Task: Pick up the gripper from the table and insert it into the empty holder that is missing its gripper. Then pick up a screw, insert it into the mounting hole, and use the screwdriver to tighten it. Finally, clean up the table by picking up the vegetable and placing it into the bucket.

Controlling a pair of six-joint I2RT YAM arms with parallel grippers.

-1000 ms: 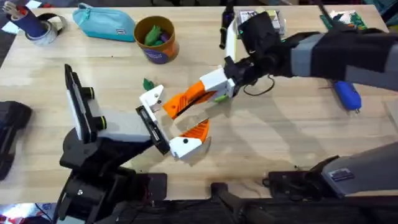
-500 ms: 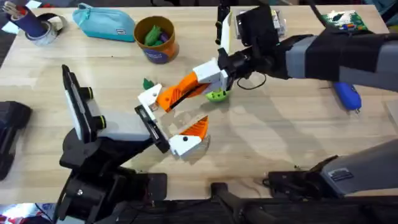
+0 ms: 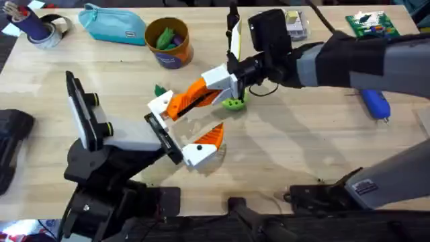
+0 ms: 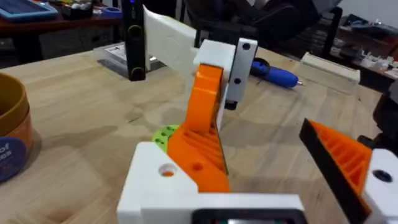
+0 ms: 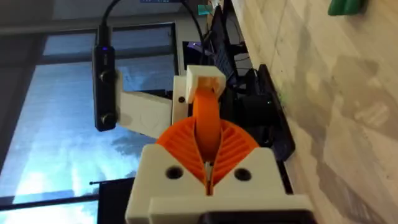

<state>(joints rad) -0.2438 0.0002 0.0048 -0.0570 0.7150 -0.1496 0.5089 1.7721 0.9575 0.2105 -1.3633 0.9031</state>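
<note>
A light wooden plank bench [image 3: 316, 158] carries the scene, with both arm bases at its near edge.

Nearest, the left hand [image 3: 189, 124] is held well above the planks with its jaws set wide. Its one mounted orange finger [image 3: 209, 138] is on the near side and the white holder [image 3: 161, 106] on the far side, the two well apart.

The right arm reaches across from the right. The right hand [image 3: 205, 91] is clamped on the loose orange gripper [image 3: 181, 102], and its ribbed pads [image 5: 233, 146] close around the wedge. The gripper's white base [image 5: 205, 78] is at the holder, though whether it is fully seated cannot be told.

Probable hazards:
- The wedge is held on sloping ribbed faces, so a push that is not square to the holder could pivot the part in the pads or jam its base at the mouth.
- Pressure could shove the left hand aside and spoil the alignment.
- Letting go before the base is seated could drop the part onto the bench.

A lime-green disc [image 3: 234, 103] lies just beside the right hand, and the vegetable [image 3: 160, 90] just beyond the holder. Either could be swept away when the hand draws back.

The screwdriver [image 3: 375, 104] rests at the right. The bucket [image 3: 168, 42] and a teal pouch [image 3: 114, 23] stand at the far left.
</note>
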